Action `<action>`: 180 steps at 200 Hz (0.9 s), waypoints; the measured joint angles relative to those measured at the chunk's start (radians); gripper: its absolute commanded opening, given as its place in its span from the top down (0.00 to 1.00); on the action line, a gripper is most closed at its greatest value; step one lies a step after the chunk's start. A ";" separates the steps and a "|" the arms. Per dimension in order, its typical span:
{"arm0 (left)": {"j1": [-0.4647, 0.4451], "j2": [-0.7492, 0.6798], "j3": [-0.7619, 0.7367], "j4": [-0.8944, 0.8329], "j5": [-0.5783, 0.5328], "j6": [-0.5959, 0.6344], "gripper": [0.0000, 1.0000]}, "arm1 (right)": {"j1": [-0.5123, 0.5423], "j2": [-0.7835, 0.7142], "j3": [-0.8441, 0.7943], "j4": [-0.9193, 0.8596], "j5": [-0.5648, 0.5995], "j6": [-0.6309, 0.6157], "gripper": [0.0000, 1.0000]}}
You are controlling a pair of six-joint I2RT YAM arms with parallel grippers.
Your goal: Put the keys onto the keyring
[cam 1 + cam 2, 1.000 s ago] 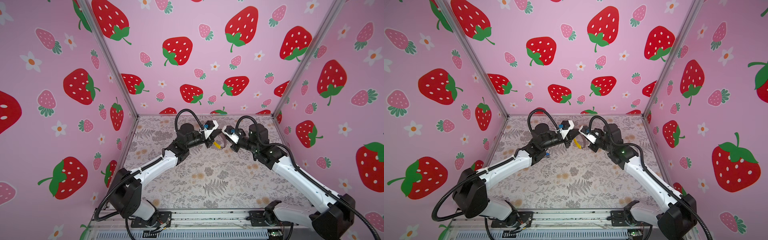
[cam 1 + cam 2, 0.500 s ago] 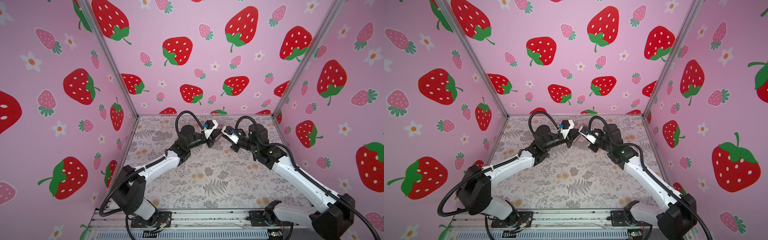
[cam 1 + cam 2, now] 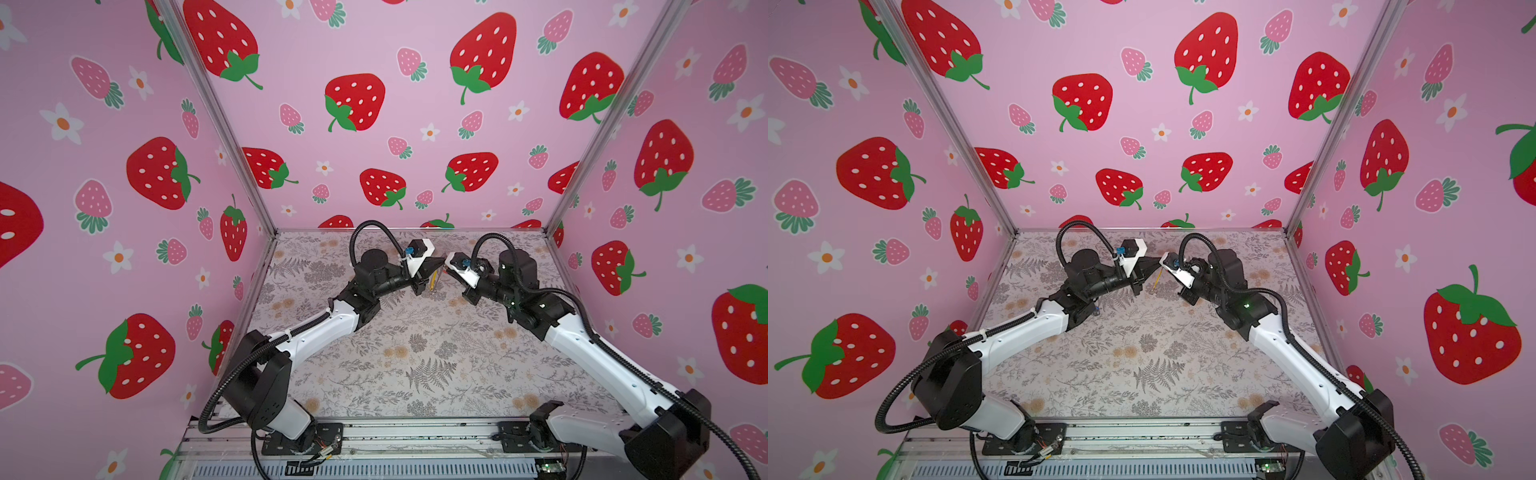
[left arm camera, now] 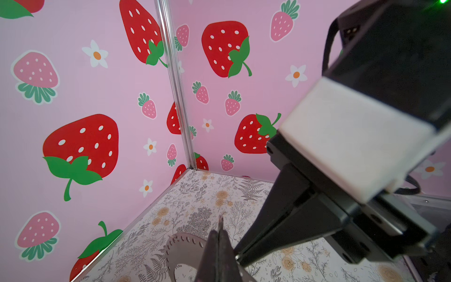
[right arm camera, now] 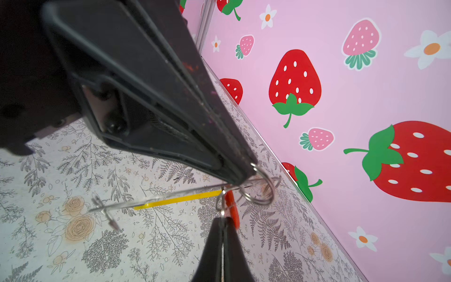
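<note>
Tips now meet: left gripper point(image 5: 250, 174) pinches keyring point(image 5: 178, 199), right gripper point(image 5: 222, 223) pinches red-tagged key point(image 5: 230, 202) — you likely begin threading.

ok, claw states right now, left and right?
Left claw: closed, pinching the keyring.
Right claw: closed on the red-tagged key.

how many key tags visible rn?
2. Red tag at the tips of the right pincer, by the keyring. A blue speck, probably the blue tag, on the table beside the left arm in a top view, mostly hidden.
</note>
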 measured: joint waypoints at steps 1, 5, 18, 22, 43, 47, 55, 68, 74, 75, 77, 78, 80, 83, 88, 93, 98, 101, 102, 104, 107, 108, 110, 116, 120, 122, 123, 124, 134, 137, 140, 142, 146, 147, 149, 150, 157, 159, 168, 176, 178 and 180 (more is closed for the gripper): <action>0.000 0.000 0.000 0.000 0.000 0.000 1.00 | 0.000 0.000 0.000 0.000 0.000 0.000 0.96; 0.000 0.000 0.000 -0.002 0.000 0.004 1.00 | 0.000 -0.001 0.000 -0.002 0.002 0.000 0.96; 0.000 -0.003 0.000 -0.007 0.000 0.012 1.00 | 0.000 -0.005 0.000 -0.008 0.008 -0.001 0.96; 0.000 -0.005 0.000 -0.009 0.000 0.016 1.00 | 0.000 -0.007 0.000 -0.010 0.010 -0.001 0.96; 0.000 -0.019 0.000 -0.032 -0.001 0.039 1.00 | 0.000 -0.013 0.005 -0.024 0.012 -0.005 0.97; 0.000 -0.022 0.000 -0.038 -0.002 0.046 1.00 | 0.000 -0.013 0.007 -0.026 0.011 -0.005 0.97; 0.000 -0.029 0.000 -0.047 -0.003 0.059 1.00 | 0.000 -0.013 0.010 -0.028 0.012 -0.005 0.97; 0.000 -0.039 0.000 -0.067 -0.003 0.083 1.00 | 0.000 -0.013 0.012 -0.032 0.014 -0.007 0.97; 0.000 -0.043 0.000 -0.076 -0.003 0.094 1.00 | 0.000 -0.013 0.013 -0.034 0.015 -0.007 0.97; 0.000 -0.043 0.000 -0.078 -0.003 0.095 1.00 | 0.000 -0.013 0.013 -0.035 0.015 -0.007 0.97; 0.000 -0.045 0.000 -0.082 -0.003 0.100 1.00 | 0.000 -0.013 0.013 -0.035 0.016 -0.008 0.97; 0.000 -0.046 0.000 -0.084 -0.003 0.103 1.00 | 0.000 -0.013 0.013 -0.037 0.016 -0.008 0.97; 0.000 -0.047 0.000 -0.089 -0.003 0.108 1.00 | 0.000 -0.013 0.014 -0.039 0.017 -0.008 0.97; 0.000 -0.048 0.000 -0.094 -0.002 0.111 1.00 | 0.000 -0.013 0.014 -0.042 0.018 -0.008 0.97; 0.000 -0.052 0.000 -0.107 -0.003 0.122 1.00 | 0.000 -0.013 0.017 -0.047 0.019 -0.008 0.97; 0.000 -0.055 0.000 -0.116 -0.003 0.135 1.00 | 0.000 -0.013 0.020 -0.054 0.019 -0.009 0.97; 0.000 -0.056 0.000 -0.125 -0.003 0.144 1.00 | 0.000 -0.013 0.023 -0.061 0.021 -0.010 0.97; 0.000 -0.058 0.000 -0.130 -0.003 0.149 1.00 | 0.000 -0.013 0.025 -0.064 0.021 -0.010 0.97; 0.000 -0.058 0.000 -0.131 -0.003 0.151 1.00 | 0.000 -0.013 0.025 -0.065 0.021 -0.010 0.97; 0.000 -0.058 0.000 -0.133 -0.003 0.154 1.00 | 0.000 -0.013 0.026 -0.066 0.022 -0.011 0.97; 0.000 -0.060 0.000 -0.138 -0.003 0.161 1.00 | 0.000 -0.013 0.027 -0.068 0.023 -0.011 0.97; 0.000 -0.060 0.000 -0.139 -0.004 0.163 1.00 | 0.000 -0.013 0.028 -0.069 0.023 -0.011 0.97; 0.000 -0.061 0.000 -0.143 -0.003 0.166 1.00 | 0.000 -0.013 0.029 -0.071 0.023 -0.011 0.97; 0.001 -0.064 0.001 -0.155 -0.003 0.176 1.00 | 0.000 -0.013 0.031 -0.073 0.023 -0.011 0.97; 0.001 -0.066 0.001 -0.163 -0.005 0.185 1.00 | 0.000 -0.013 0.032 -0.076 0.024 -0.011 0.97; 0.001 -0.068 0.001 -0.168 -0.005 0.189 1.00 | 0.000 -0.013 0.033 -0.077 0.024 -0.011 0.97; 0.001 -0.068 0.001 -0.170 -0.006 0.190 1.00 | 0.000 -0.013 0.034 -0.077 0.024 -0.011 0.97; 0.001 -0.068 0.001 -0.172 -0.006 0.192 1.00 | 0.000 -0.013 0.035 -0.078 0.024 -0.011 0.97; 0.000 -0.071 0.002 -0.188 -0.010 0.211 1.00 | 0.000 -0.013 0.040 -0.085 0.026 -0.013 0.97; 0.000 -0.071 0.002 -0.194 -0.011 0.216 1.00 | 0.000 -0.013 0.042 -0.087 0.026 -0.014 0.97; 0.000 -0.071 0.003 -0.199 -0.014 0.222 1.00 | 0.000 -0.013 0.043 -0.088 0.026 -0.015 0.97; 0.000 -0.071 0.004 -0.203 -0.014 0.224 1.00 | 0.000 -0.013 0.045 -0.089 0.027 -0.015 0.97; 0.000 -0.071 0.005 -0.210 -0.015 0.231 1.00 | 0.000 -0.013 0.047 -0.089 0.027 -0.016 0.97; 0.000 -0.071 0.005 -0.211 -0.015 0.232 1.00 | 0.000 -0.013 0.047 -0.089 0.027 -0.016 0.97; 0.001 -0.071 0.005 -0.214 -0.015 0.234 1.00 | 0.000 -0.013 0.048 -0.090 0.027 -0.016 0.97; 0.001 -0.071 0.006 -0.217 -0.016 0.237 1.00 | 0.000 -0.013 0.048 -0.090 0.027 -0.017 0.97; 0.000 -0.071 0.007 -0.230 -0.021 0.247 1.00 | 0.000 -0.013 0.054 -0.094 0.029 -0.021 0.97; 0.000 -0.071 0.008 -0.232 -0.021 0.249 1.00 | 0.000 -0.013 0.055 -0.095 0.030 -0.024 0.97; 0.000 -0.071 0.010 -0.245 -0.024 0.259 1.00 | 0.000 -0.013 0.062 -0.100 0.033 -0.031 0.98; 0.000 -0.071 0.013 -0.256 -0.027 0.268 1.00 | 0.000 -0.013 0.068 -0.105 0.036 -0.036 0.98; 0.000 -0.071 0.014 -0.259 -0.028 0.272 1.00 | 0.000 -0.013 0.069 -0.106 0.037 -0.038 0.97; 0.000 -0.071 0.014 -0.262 -0.029 0.273 1.00 | 0.000 -0.013 0.070 -0.108 0.037 -0.039 0.98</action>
